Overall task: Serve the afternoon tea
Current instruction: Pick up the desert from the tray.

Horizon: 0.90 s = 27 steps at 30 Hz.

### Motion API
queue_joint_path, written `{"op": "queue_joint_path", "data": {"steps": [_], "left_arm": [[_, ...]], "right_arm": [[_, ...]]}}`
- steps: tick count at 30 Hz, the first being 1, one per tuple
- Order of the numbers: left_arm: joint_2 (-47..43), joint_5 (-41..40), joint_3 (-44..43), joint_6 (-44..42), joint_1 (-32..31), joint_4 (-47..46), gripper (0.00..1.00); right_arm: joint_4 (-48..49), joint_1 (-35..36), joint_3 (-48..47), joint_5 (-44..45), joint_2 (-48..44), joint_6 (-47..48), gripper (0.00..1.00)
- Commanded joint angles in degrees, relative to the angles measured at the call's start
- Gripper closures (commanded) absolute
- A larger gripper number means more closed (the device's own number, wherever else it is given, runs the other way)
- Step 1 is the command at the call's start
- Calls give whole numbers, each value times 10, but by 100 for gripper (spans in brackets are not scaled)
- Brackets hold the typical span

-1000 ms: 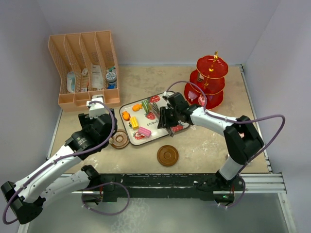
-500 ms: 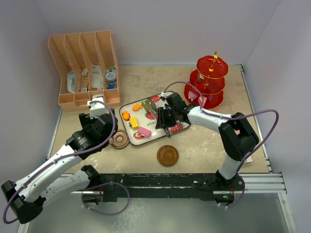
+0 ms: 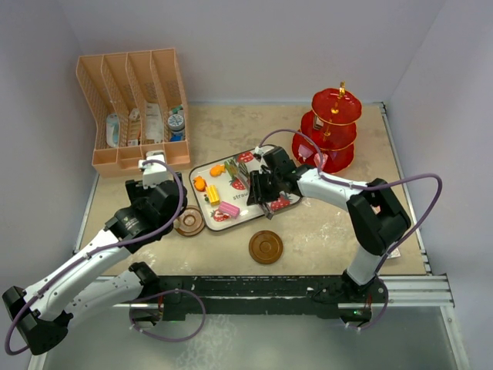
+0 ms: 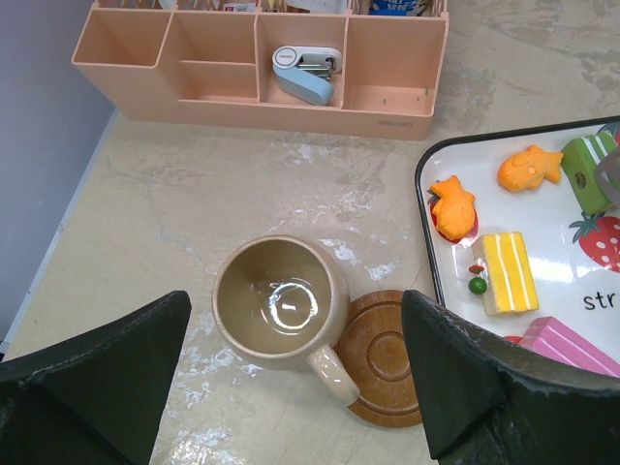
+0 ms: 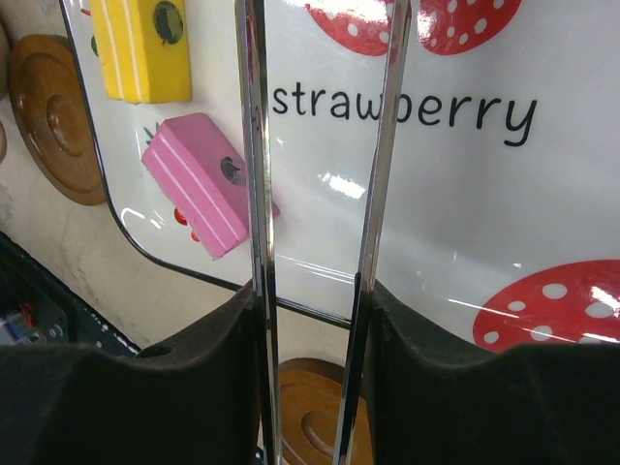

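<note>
While the red stand (image 3: pixel 333 131) sits far right on the tabletop (image 3: pixel 339 223), the tray (image 3: pixel 193 171) of toy cakes (image 4: pixel 504 271) lies in the middle. The right pincer (image 5: pixel 310 329) is clamped on metal tongs (image 5: pixel 254 194) over the tray. The left pincer (image 4: pixel 295 298) hangs spread wide above the tan mug (image 4: pixel 276 300), which stands just beside a saucer (image 4: pixel 383 354).
</note>
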State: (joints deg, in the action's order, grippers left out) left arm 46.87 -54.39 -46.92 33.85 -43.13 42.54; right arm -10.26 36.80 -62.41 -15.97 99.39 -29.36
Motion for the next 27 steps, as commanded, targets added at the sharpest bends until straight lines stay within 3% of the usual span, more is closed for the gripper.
{"op": "queue_joint_path", "data": {"steps": [1, 12, 20, 27], "left_arm": [[-1, -6, -15, 5, 1, -4, 13], [1, -5, -15, 4, 1, -4, 13], [0, -4, -15, 4, 1, -4, 13], [0, -2, -15, 3, 2, -5, 13]], "right_arm": [[-4, 1, -12, 4, -6, 21, 58], [-39, 18, -34, 48, -6, 34, 58], [-73, 31, -55, 116, -16, 32, 70], [-105, 36, -28, 171, -63, 27, 72]]}}
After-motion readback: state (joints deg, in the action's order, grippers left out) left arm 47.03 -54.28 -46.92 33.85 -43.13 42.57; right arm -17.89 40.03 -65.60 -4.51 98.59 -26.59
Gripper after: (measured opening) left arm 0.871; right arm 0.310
